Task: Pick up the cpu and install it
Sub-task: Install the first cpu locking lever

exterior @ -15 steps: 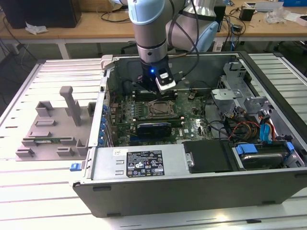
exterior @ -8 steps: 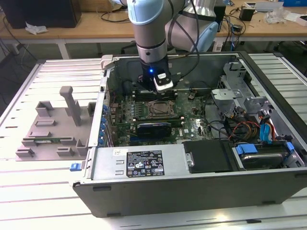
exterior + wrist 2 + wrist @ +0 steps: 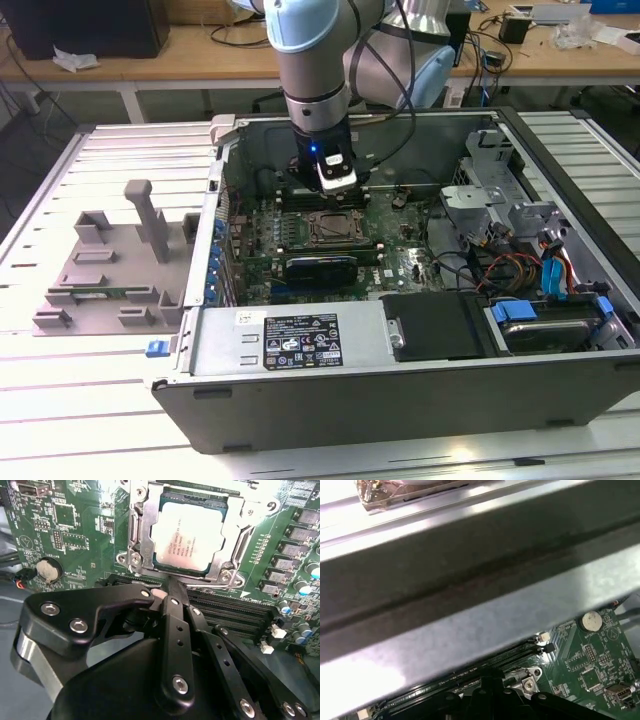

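Exterior view: arm reaches down into the open computer case point(image 3: 420, 395), which lies on its side on the white slatted table point(image 3: 80, 410). The gripper point(image 3: 334, 188) hangs over the motherboard point(image 3: 405, 262), just behind the socket point(image 3: 332, 229). A grey plastic fixture point(image 3: 110, 268) sits on the table at the exterior view's left, well apart from the arm. Second wrist view: the cpu point(image 3: 187, 534) already lies flat inside the socket's metal frame point(image 3: 135, 537), silver top up, square to the frame as far as I can see. The gripper point(image 3: 169, 586) has its fingers pressed together and is carrying nothing. Its tip is right at the frame's near edge, between the socket and the black memory slots point(image 3: 232, 614); can't tell if it touches the frame. Coin cell battery point(image 3: 47, 569) sits on the green board off to the side, clear of the gripper. First wrist view: the case's sheet-metal wall point(image 3: 470, 605) is close up, with a strip of motherboard point(image 3: 592, 672) and the same coin cell point(image 3: 590, 621) beyond it.
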Robot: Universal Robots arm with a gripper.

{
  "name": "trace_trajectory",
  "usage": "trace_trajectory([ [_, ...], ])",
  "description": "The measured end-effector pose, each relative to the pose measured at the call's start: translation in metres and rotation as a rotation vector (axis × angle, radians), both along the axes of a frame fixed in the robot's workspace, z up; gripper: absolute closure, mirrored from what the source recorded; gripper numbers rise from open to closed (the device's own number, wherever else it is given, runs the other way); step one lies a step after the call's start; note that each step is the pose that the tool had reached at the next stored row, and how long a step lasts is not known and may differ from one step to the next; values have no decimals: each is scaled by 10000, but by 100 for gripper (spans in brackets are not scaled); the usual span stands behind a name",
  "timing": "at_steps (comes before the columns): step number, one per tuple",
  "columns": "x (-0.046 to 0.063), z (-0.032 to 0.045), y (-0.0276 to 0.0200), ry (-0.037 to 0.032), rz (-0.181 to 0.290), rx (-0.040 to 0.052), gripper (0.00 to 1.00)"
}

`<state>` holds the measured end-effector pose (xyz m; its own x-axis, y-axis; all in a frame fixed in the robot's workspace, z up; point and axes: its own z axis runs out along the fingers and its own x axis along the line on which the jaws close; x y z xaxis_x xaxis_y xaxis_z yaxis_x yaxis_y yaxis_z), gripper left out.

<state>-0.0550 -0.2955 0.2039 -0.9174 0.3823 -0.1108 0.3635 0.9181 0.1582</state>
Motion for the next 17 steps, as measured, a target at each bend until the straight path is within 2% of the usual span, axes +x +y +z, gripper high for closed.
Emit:
trace_trajectory([
  [5, 0, -26, 34, -2, -681, -36, 89],
  [9, 0, -29, 57, -2, -862, -49, 89],
  [11, 0, -32, 72, -4, -996, -86, 89],
  [13, 14, -38, 76, -12, -1213, -266, 89],
  [15, 23, -40, 76, -15, -1319, -362, 89],
  [17, 26, -44, 81, -12, -1466, -384, 89],
])
